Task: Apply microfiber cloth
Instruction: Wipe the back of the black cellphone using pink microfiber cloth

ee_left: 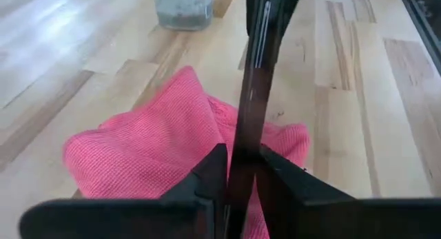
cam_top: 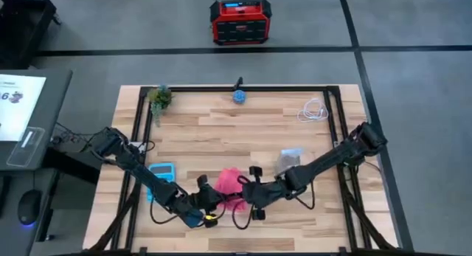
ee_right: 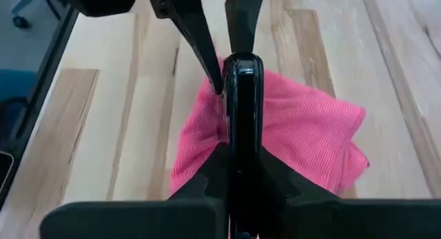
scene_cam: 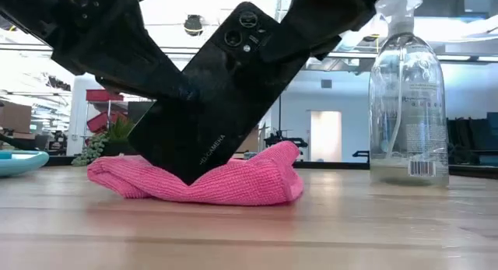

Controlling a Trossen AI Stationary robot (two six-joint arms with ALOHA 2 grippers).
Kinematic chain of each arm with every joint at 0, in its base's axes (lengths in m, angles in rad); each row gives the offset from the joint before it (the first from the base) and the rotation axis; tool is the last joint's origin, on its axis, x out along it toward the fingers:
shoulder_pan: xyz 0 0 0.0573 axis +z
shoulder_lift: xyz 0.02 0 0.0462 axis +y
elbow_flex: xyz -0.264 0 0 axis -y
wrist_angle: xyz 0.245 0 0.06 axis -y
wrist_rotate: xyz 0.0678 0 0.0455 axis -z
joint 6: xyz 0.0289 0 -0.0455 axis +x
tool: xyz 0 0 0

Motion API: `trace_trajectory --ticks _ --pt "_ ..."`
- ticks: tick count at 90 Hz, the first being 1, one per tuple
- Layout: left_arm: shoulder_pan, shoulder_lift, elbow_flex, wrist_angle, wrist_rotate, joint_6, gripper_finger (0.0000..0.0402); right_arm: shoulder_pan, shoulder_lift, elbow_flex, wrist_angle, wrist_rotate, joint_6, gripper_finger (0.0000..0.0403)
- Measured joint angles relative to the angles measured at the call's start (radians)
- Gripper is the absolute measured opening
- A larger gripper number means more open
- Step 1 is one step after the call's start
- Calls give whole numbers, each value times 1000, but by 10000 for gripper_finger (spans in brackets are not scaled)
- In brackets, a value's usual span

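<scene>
A black phone (scene_cam: 226, 106) stands on edge, tilted, with its camera end up and its lower corner pressed into the pink microfiber cloth (scene_cam: 233, 180). The cloth lies crumpled on the wooden table (cam_top: 221, 130), near the front edge. My left gripper (cam_top: 203, 199) comes in from the table's left and is shut on the phone's lower part. My right gripper (cam_top: 251, 191) comes in from the right and is shut on its upper, camera end. The cloth also shows under the phone in the left wrist view (ee_left: 151, 149) and the right wrist view (ee_right: 303, 129). My left gripper pinches the phone's two flat faces (ee_left: 242, 139) between its two fingers, at the lower end, coming slanting from the table's left. The phone runs on away from the fingers, edge up, with its lower corner (scene_cam: 191, 175) on the cloth. My right gripper pinches the phone's two flat faces (ee_right: 241, 122) between its fingers, at the raised camera end (scene_cam: 268, 36), coming slanting down from the table's right. The phone stays tilted, its far end sunk into the cloth.
A clear pump bottle (scene_cam: 408, 99) stands just right of the cloth. A light blue calculator (cam_top: 162, 171) lies to the left by my left arm. At the far edge are a small plant (cam_top: 158, 97), a blue ball (cam_top: 240, 96) and a white cable (cam_top: 313, 111).
</scene>
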Motion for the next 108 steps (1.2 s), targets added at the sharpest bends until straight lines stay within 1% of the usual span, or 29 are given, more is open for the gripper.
trace_trajectory --ticks 14,22,28,40,52,62,70,84,99,108 --pt "1 0 0 11 -8 20 37 30 2 -1 -11 73 62 18" --pt "0 0 0 15 -8 45 18 38 2 -17 15 82 83 18" --pt "-2 0 0 18 -8 61 11 40 2 -30 33 88 91 18" --pt "-12 -18 32 -25 -5 89 11 53 1 -36 67 97 95 18" --pt "-30 -64 78 -129 -4 106 11 64 -1 -36 116 100 85 18" --pt "-43 -98 115 -289 -8 59 11 60 30 -34 165 104 77 18" --pt "-52 -106 128 -365 -7 9 14 58 66 -35 206 107 74 18" --pt "-61 -96 129 -384 9 -34 31 48 127 -35 255 100 83 18" --pt "-64 -89 129 -368 -5 -64 41 54 158 -35 241 100 125 18" --pt "-66 -91 133 -344 -10 -44 42 65 155 -40 199 129 132 18"
